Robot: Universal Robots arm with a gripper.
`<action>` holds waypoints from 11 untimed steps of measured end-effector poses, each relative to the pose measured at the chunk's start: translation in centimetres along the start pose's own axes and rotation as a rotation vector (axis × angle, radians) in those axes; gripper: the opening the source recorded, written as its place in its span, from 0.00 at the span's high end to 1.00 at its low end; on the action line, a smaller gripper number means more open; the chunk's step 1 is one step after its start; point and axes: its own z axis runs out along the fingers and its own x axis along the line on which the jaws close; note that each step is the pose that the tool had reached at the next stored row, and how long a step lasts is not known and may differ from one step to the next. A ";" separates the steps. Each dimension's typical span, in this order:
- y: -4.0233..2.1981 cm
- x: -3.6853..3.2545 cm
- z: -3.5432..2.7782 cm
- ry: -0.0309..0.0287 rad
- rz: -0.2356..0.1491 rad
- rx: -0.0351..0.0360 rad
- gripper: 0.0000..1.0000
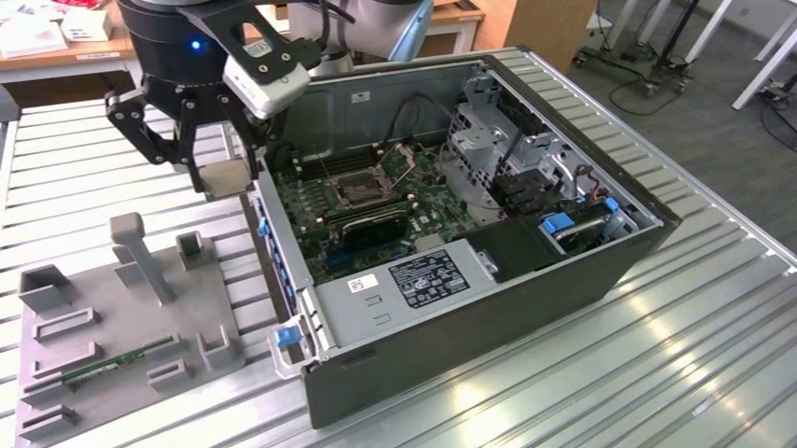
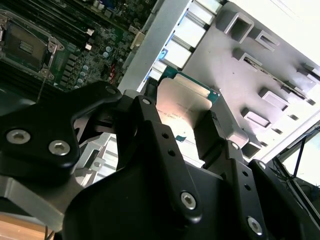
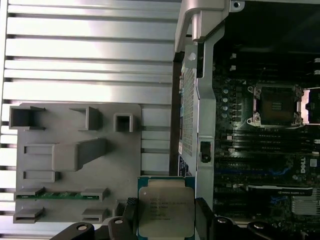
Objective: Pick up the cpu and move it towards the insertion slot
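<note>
A black gripper [image 1: 215, 173] pinches the cpu [image 1: 227, 176] by two opposite edges and holds it in the air above the gap between a grey holder tray [image 1: 125, 317] and an open computer case [image 1: 498, 233], which both sit on a slatted metal table [image 1: 697, 317]. In the first wrist view the cpu [image 3: 166, 207] shows its silvery-white top and green rim, a dark finger [image 3: 206, 220] pressed against each of two opposite sides. The second wrist view shows the cpu [image 2: 182, 107] seated between the two black fingers [image 2: 212, 137].

In the exterior view the insertion slot [image 1: 361, 188], a square socket with a dark centre and metal frame, lies on the green motherboard [image 1: 361, 219] inside the case, at about 3 o'clock from the held chip and well apart from it. The first wrist view shows the insertion slot [image 3: 276, 104] uncovered. A thin green memory stick [image 1: 106, 366] rests in the tray, at roughly 7 o'clock from the gripper.
</note>
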 end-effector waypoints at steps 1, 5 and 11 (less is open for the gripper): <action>0.00 -0.09 0.00 0.0001 0.000 0.0001 0.46; -0.01 -0.47 0.00 0.0000 0.000 0.0000 0.46; -0.02 -1.08 -0.01 0.0001 0.000 0.0000 0.46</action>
